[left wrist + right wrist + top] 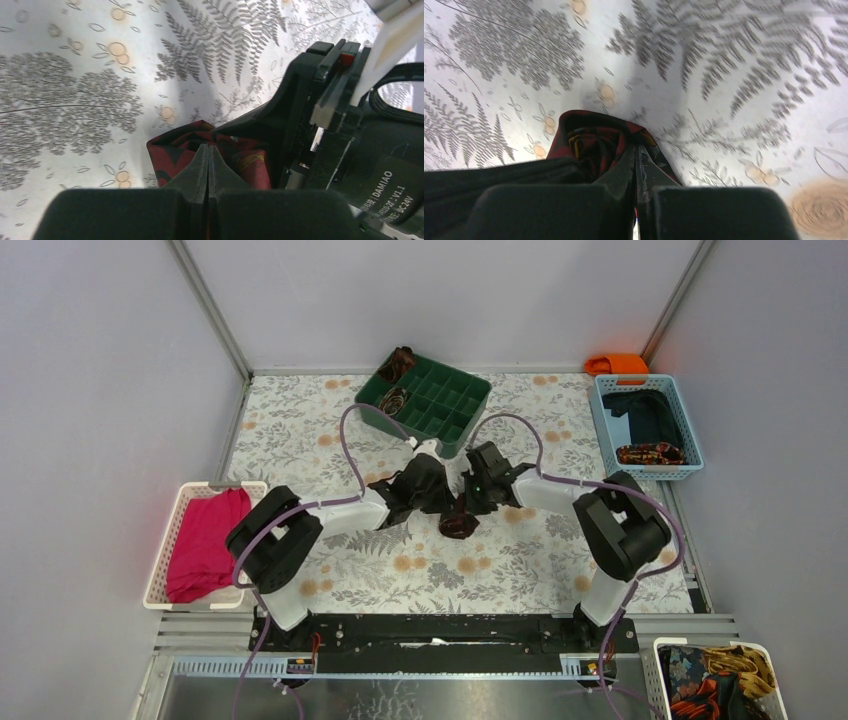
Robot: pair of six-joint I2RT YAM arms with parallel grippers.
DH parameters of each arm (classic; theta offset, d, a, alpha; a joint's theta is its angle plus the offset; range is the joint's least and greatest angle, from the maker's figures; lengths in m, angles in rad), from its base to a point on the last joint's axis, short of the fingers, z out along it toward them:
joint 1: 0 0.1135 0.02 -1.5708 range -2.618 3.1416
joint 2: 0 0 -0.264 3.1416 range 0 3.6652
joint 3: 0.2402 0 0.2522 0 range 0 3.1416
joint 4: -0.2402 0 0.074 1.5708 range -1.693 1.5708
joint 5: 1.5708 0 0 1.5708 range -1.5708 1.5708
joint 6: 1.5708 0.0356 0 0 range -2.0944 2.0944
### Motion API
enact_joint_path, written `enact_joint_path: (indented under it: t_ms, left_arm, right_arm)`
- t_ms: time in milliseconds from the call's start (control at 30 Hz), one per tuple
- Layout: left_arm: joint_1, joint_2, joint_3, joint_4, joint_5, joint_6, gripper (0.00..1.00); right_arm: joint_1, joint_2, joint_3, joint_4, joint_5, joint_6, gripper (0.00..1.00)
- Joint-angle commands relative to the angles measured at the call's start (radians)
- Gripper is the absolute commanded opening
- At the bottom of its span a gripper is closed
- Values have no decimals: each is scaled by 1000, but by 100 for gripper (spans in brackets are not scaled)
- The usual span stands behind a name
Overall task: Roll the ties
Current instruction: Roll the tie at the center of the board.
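Where the left gripper (207,148) and right gripper (637,148) meet, both jaw pairs are pressed shut against a coiled dark maroon patterned fabric tie (460,524).

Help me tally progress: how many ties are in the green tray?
2. The corner tie sits in the tray's far-left compartment; the second tie is in the compartment just nearer. The walls may hide more.

1. We are seeing a dark maroon fabric necktie with red-orange patterning (460,523) lying loosely coiled on the fern-printed tablecloth (300,440).
2. We are spotting two rolled neckties (401,362) sitting in a green divided tray (450,400).
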Motion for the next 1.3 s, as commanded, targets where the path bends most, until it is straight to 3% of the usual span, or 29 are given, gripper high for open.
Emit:
enact_joint_path:
  t_ms: [0,200,467,633,867,1267]
  left_arm:
    - [-10,-37,32,-56,-55,39,0]
    - [-10,-28,27,-67,-67,50,0]
    - [-9,-26,25,-69,-67,56,0]
    - [-10,-40,13,-73,-81,61,0]
    - [-10,-31,4,-64,-73,63,0]
    - [-10,-26,17,-67,-56,62,0]
  right_arm:
    - [49,137,80,-58,8,-14,0]
    - [54,118,123,-136,173,-24,0]
    - [49,50,98,-44,22,-37,0]
    - [48,-5,89,-81,182,-21,0]
    - [43,-50,80,-41,187,-46,0]
    - [43,-156,54,-182,354,-12,0]
